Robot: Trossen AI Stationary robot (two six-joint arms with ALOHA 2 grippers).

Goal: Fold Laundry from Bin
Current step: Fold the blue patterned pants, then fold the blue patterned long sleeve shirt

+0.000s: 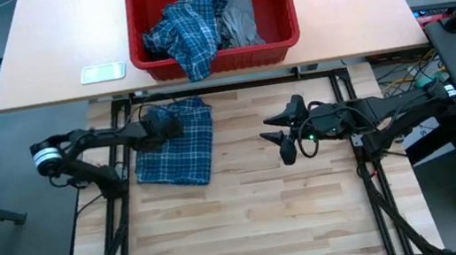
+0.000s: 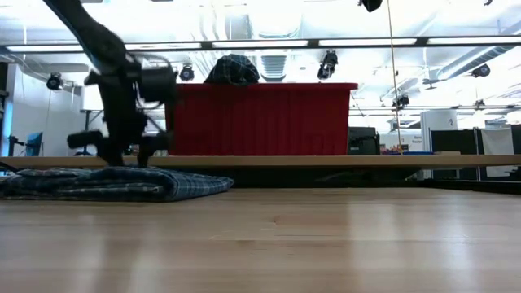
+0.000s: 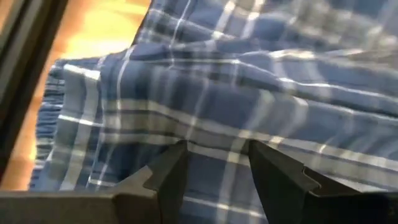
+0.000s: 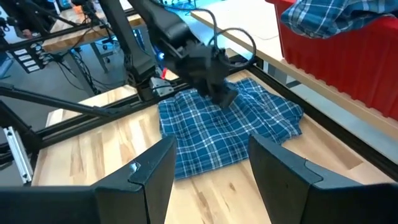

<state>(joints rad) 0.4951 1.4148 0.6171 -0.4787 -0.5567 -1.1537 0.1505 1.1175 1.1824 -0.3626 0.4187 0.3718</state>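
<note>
wooden table (image 1: 295, 225), pale desk (image 1: 47, 46), small clear packet (image 1: 103, 72)

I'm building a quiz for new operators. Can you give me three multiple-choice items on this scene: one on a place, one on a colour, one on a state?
1. Where does the folded plaid garment lie?
A. in the bin
B. on the wooden table, under the left gripper
C. on the floor

2. What colour is the bin?
A. red
B. green
C. white

3. How is the right gripper?
A. shut on a shirt
B. hidden
C. open, holding nothing

Answers: B, the high view shows it beside the left arm; A, its walls are red; C, its fingers stand apart with only table between them.
</note>
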